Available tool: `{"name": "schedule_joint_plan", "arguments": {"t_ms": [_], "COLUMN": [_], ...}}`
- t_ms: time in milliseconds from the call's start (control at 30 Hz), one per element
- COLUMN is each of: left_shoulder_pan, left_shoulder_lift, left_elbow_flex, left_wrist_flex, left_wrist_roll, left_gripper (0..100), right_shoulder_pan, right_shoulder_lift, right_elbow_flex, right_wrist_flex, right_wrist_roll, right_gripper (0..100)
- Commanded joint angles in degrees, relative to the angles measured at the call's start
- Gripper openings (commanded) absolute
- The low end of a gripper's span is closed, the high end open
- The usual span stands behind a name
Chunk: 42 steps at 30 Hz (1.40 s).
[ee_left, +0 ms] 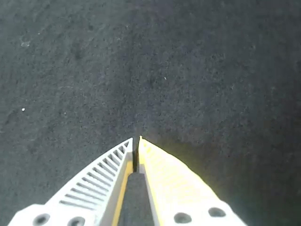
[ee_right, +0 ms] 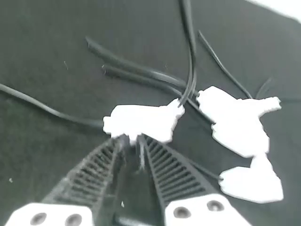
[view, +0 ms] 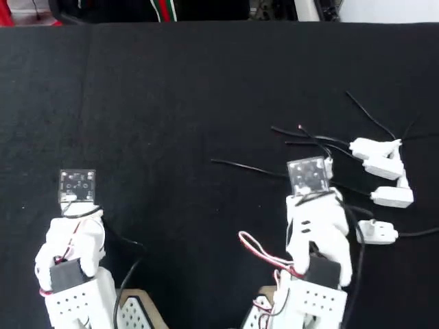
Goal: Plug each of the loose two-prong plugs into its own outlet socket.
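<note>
Note right pincer [ee_right: 134, 141] narrowly apart, tips right at the near edge of a white plug [ee_right: 141, 121], seemingly touching, not visibly clamped on it. Find this plug lying flat on the black surface [view: 171, 103] toward the right edge, roughly midway between near and far edges, with a black lead [ee_right: 190, 56] running off its far end toward the far edge. Judge plug as light, rigid moulded plastic, smooth and likely slippery against the ribbed fingers; expect the stiff-looking lead to drag and twist the body on lifting. Take hold across the flat sides of the body, near the lead end, keeping the prong end free for insertion; cannot identify the prong end from here. Avoid pinching the lead itself or the prongs, probably easy to bend. See more white connector bodies [ee_right: 237, 125] just beside the plug, closer to the right edge, with leads crossing among them; cannot separate plugs from sockets. Log left pincer [ee_left: 137, 141] pressed together on nothing, hanging over bare surface near the near-left corner, well apart from every plug.
</note>
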Motion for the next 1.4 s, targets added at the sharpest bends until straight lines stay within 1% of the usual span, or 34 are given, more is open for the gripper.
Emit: {"name": "schedule_joint_plan", "arguments": {"t_ms": [0,67,167,200,333,467,567,833,1367], "left_shoulder_pan": [4.2,6.7,9.1,9.5,10.2,13.1,14.1,14.2,14.0], "left_shoulder_lift": [-0.3,-0.2,-0.2,-0.2,-0.1,-0.2,-0.2,0.0,0.1], "left_elbow_flex": [-3.4,-3.5,-3.5,-3.5,-0.8,0.0,0.0,2.2,2.2], "left_wrist_flex": [-1.1,0.1,1.1,1.1,1.0,1.2,1.3,1.2,1.3], "left_wrist_roll": [9.1,12.4,15.5,16.2,16.3,16.6,16.6,16.6,16.5], "left_gripper": [4,4,4,4,4,4,4,4,4], "right_shoulder_pan": [-0.5,-0.5,-0.3,-0.3,-0.3,-0.3,-0.3,-0.3,-0.3], "right_shoulder_lift": [0.1,0.3,0.0,-0.1,-0.5,-0.5,-0.5,-0.5,-0.5], "right_elbow_flex": [0.1,0.1,0.1,0.1,0.1,0.1,0.1,0.1,0.1], "right_wrist_flex": [6.2,12.3,23.6,24.5,24.4,24.5,24.5,24.5,24.5], "right_wrist_roll": [-0.4,-0.4,-0.1,0.1,0.0,0.0,0.0,0.0,0.0], "right_gripper": [3.1,3.1,3.4,3.4,3.3,3.3,3.3,3.3,3.3]}}
